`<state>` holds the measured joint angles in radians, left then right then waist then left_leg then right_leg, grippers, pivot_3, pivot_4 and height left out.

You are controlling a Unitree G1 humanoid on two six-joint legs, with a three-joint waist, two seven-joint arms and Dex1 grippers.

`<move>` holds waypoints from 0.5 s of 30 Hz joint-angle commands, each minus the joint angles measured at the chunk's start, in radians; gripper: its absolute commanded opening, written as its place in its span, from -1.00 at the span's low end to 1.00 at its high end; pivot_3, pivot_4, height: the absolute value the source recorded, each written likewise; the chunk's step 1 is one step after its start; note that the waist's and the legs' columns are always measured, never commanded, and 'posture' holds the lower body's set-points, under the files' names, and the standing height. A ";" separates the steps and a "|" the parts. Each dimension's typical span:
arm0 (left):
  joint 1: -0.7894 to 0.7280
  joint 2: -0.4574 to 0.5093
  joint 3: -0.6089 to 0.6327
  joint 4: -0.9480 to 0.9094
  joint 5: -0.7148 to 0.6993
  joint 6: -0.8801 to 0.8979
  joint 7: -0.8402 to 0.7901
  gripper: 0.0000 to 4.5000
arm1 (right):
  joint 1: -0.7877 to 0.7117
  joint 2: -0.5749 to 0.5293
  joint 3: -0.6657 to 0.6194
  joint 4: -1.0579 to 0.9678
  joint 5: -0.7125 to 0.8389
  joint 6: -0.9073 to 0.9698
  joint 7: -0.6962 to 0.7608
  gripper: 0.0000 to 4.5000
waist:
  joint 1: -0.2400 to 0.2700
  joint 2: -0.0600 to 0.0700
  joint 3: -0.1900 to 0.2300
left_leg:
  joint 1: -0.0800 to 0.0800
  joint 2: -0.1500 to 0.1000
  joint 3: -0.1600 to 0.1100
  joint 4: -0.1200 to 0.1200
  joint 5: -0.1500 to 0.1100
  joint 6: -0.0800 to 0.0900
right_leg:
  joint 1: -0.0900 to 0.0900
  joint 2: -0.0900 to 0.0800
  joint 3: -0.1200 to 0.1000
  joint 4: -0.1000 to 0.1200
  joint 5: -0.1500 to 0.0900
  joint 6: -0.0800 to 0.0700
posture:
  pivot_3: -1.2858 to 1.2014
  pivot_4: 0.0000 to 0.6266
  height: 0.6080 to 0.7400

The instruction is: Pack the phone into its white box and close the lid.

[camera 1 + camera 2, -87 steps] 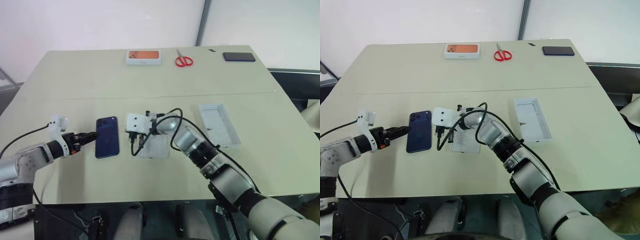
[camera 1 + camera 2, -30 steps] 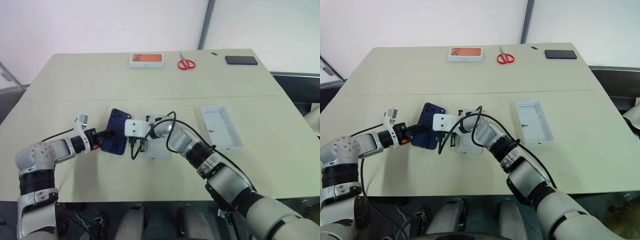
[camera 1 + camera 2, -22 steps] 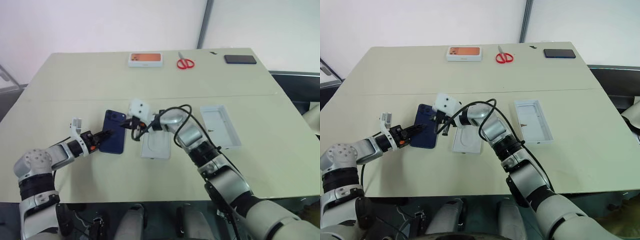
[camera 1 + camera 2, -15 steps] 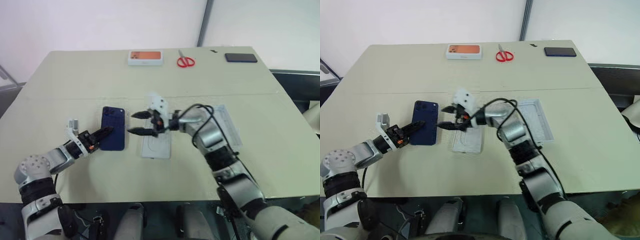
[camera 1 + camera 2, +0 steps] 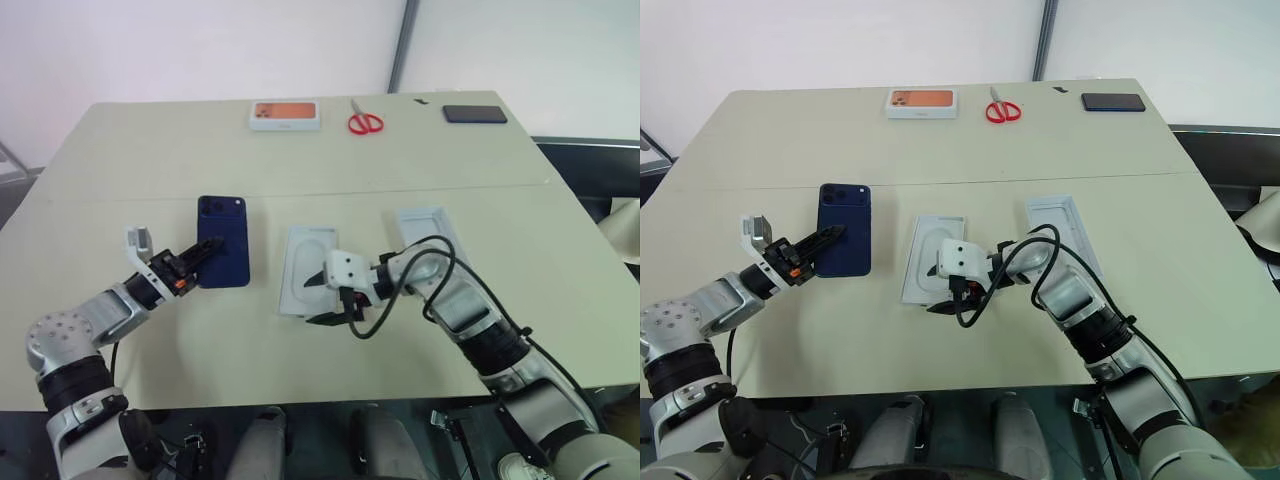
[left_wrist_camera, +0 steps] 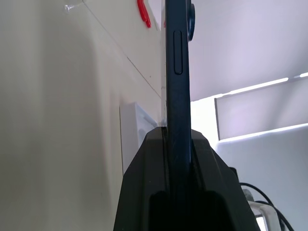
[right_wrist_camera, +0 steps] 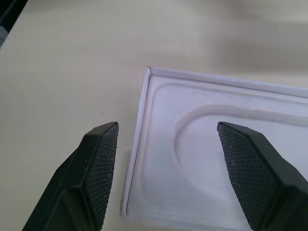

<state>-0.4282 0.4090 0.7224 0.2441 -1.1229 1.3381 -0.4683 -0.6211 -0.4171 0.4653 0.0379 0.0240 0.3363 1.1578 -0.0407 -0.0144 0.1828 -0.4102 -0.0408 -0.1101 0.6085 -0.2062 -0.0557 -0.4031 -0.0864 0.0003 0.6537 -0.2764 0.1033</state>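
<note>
The phone (image 5: 224, 250), dark blue with its camera cluster at the far end, is held back up just over the table. My left gripper (image 5: 200, 263) is shut on its near left edge; the left wrist view shows the phone (image 6: 178, 72) edge-on between the fingers. To its right lies a shallow white piece (image 5: 305, 262) with a thin rim and an oval recess; whether it is the white box I cannot tell. My right gripper (image 5: 322, 298) stands open over that piece's near end (image 7: 231, 159). Further right the lid (image 5: 420, 225) lies open side up, pale inside.
Along the table's far edge lie a white box with an orange picture (image 5: 285, 115), red scissors (image 5: 366, 122) and a black phone (image 5: 474, 114). A black cable (image 5: 400, 295) loops round my right wrist. My right forearm covers the lid's near end.
The phone lay flat on the table; my left gripper closed on it and lifted it. My right gripper, shut against the phone's right edge, opened and drew back to the recessed piece's near end.
</note>
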 commanded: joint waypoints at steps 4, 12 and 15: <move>-0.014 0.009 -0.011 -0.052 -0.047 -0.024 0.009 -0.92 | 0.007 -0.003 0.034 0.008 -0.036 -0.013 -0.010 -0.10 | 0.003 -0.002 0.001 | 0.000 0.000 0.000 0.000 0.000 0.000 | 0.000 0.000 0.000 0.000 0.000 0.000 | 0.03 -0.52 1.00; -0.004 0.016 -0.038 -0.084 -0.090 -0.015 0.013 -0.92 | 0.025 -0.004 0.053 -0.001 -0.051 0.006 -0.006 -0.29 | 0.002 -0.002 0.001 | 0.000 0.000 0.000 0.000 0.000 0.000 | 0.001 0.000 0.000 0.000 0.000 0.000 | 0.03 -0.52 1.00; -0.018 0.030 -0.035 -0.059 -0.090 -0.022 0.018 -0.92 | 0.028 0.014 0.052 -0.018 -0.038 0.022 -0.009 -0.29 | 0.002 -0.002 0.001 | 0.000 0.000 0.000 0.000 0.000 0.000 | 0.001 0.000 0.000 0.000 0.000 0.000 | 0.03 -0.52 1.00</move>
<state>-0.4257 0.4174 0.6785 0.1976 -1.1738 1.3263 -0.4432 -0.6113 -0.4106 0.5000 0.0399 -0.0229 0.3440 1.1438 -0.0386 -0.0168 0.1836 -0.4101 -0.0409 -0.1105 0.6088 -0.2062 -0.0557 -0.4025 -0.0866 0.0003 0.6533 -0.2764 0.1033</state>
